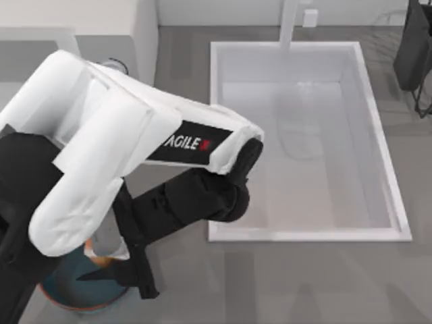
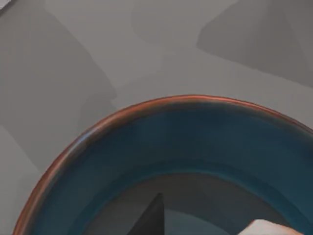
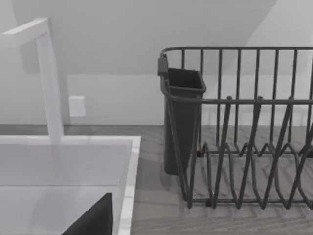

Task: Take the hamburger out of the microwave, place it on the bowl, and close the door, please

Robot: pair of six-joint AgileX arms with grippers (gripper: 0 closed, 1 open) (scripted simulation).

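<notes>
L arm reaches over bowl (image 1: 81, 293) at table's front-left; L claw (image 1: 111, 260) low over bowl, pinching hamburger (image 2: 266, 227) just above dark inner floor. Microwave (image 1: 101, 27) at rear-left. R claw: can't tell state; near sink (image 3: 73, 166), dish rack (image 3: 244, 147) beyond.

One bowl (image 1: 81, 293), one hamburger (image 2: 266, 228), one sink (image 1: 378, 169), one dish rack (image 3: 244, 147) and one faucet (image 3: 49, 78).

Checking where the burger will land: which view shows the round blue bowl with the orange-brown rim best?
The left wrist view: the blue bowl spans it, rim and inside plain. The top view shows a sliver under the left arm; the right wrist view faces a sink and rack.
</notes>
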